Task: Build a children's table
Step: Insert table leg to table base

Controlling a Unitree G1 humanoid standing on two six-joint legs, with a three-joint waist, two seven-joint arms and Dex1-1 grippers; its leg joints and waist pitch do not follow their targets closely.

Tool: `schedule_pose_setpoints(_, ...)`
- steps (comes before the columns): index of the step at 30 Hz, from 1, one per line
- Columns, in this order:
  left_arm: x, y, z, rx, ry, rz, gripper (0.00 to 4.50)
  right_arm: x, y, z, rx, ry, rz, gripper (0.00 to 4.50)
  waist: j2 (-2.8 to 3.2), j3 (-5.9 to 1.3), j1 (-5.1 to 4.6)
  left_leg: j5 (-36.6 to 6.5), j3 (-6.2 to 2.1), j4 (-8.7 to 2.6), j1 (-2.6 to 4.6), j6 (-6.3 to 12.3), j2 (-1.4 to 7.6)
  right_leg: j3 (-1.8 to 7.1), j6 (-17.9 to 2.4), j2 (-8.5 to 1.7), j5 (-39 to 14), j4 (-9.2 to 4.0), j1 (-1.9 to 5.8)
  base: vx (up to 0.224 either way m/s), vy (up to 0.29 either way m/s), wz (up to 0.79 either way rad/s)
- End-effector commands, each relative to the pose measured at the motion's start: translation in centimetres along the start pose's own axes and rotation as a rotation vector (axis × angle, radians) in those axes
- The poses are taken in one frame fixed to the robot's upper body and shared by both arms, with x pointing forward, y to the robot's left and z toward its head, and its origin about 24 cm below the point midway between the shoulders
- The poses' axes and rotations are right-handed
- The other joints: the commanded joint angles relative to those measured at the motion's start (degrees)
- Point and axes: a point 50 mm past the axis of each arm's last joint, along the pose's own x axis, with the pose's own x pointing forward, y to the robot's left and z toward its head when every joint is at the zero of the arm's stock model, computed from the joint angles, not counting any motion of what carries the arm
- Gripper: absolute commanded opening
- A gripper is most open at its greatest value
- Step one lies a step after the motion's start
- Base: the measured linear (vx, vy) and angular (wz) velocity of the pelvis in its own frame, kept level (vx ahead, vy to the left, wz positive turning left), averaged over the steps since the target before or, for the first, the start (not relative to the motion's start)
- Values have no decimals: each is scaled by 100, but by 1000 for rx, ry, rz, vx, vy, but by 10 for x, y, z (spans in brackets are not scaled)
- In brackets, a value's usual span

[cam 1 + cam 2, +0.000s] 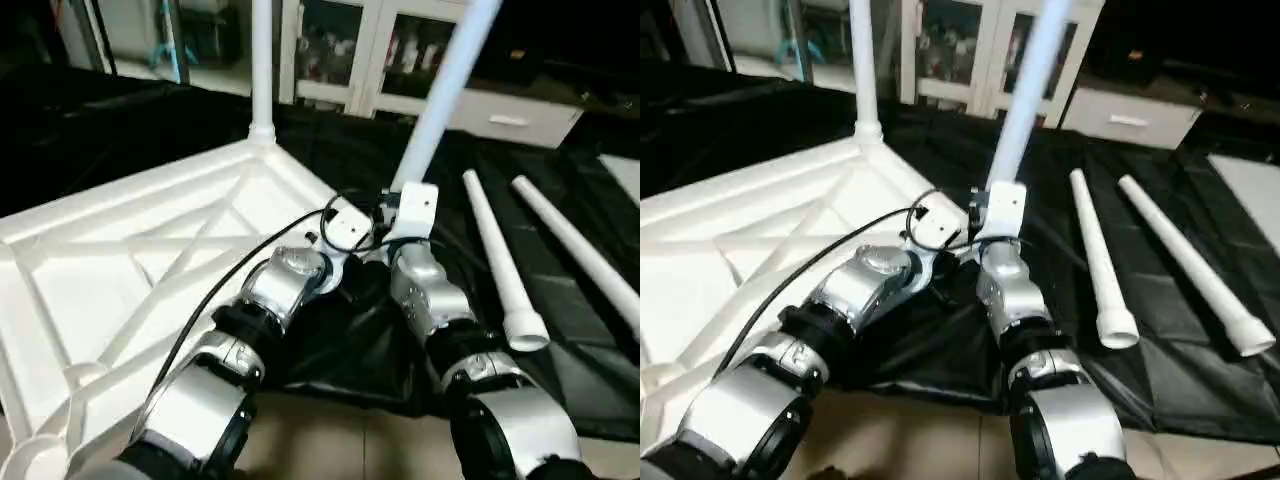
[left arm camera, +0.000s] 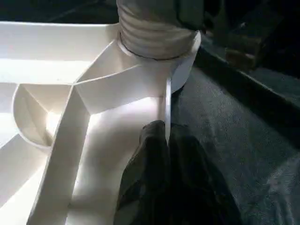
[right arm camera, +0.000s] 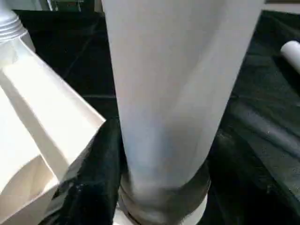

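Observation:
The white tabletop (image 1: 120, 250) lies upside down on the left with its X-ribs showing. One leg (image 1: 262, 70) stands upright in its far corner socket. A second leg (image 1: 440, 100) leans a little to the right in the near corner socket (image 2: 140, 79), its threaded end (image 2: 154, 33) partly above the socket. My right gripper (image 3: 164, 187) is shut on this leg low down, one black finger (image 3: 103, 164) on each side. My left gripper (image 2: 164, 136) is shut on the tabletop's thin rim just beside that socket.
Two loose legs (image 1: 495, 260) (image 1: 580, 245) lie side by side on the black cloth (image 1: 560, 350) to my right. A flat white board (image 1: 625, 170) shows at the far right edge. White cabinets (image 1: 350, 50) stand behind. Tan floor (image 1: 340, 440) lies near me.

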Motion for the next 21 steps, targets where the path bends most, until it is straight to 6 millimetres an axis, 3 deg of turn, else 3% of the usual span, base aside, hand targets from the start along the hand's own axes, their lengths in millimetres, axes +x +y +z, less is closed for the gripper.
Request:
schedule_pose_setpoints(1, -17, 21, 56, 77, -233, 92, 0, -12, -37, -64, -1, 280, -131, 292, 40, -341, -48, -456, -11, -323, 128, -75, 147, 175, -864, -237, 1260, -256, 226, 0, 0, 0)
schedule_pose_setpoints(3, -17, 21, 56, 78, -232, 93, 0, -11, -37, -64, -1, 281, -133, 316, 42, -339, -49, -348, -3, -310, 128, 0, 142, 167, -906, -233, 1422, -247, 225, 0, 0, 0)
schedule_pose_setpoints(8, -18, 22, 56, 80, -232, 92, 0, -10, -36, -62, -12, 277, -122, 316, 49, -334, -48, -541, 2, -318, 135, 23, 163, 171, -1005, -256, 1098, -264, 224, 0, 0, 0)
schedule_pose_setpoints(21, -17, 24, 51, 83, -211, 87, 0, -12, -33, -53, -31, 204, -3, 316, 35, -333, -24, -257, 6, -283, 127, 220, 158, 165, -1114, -256, 1316, -239, 249, 0, 0, 0)
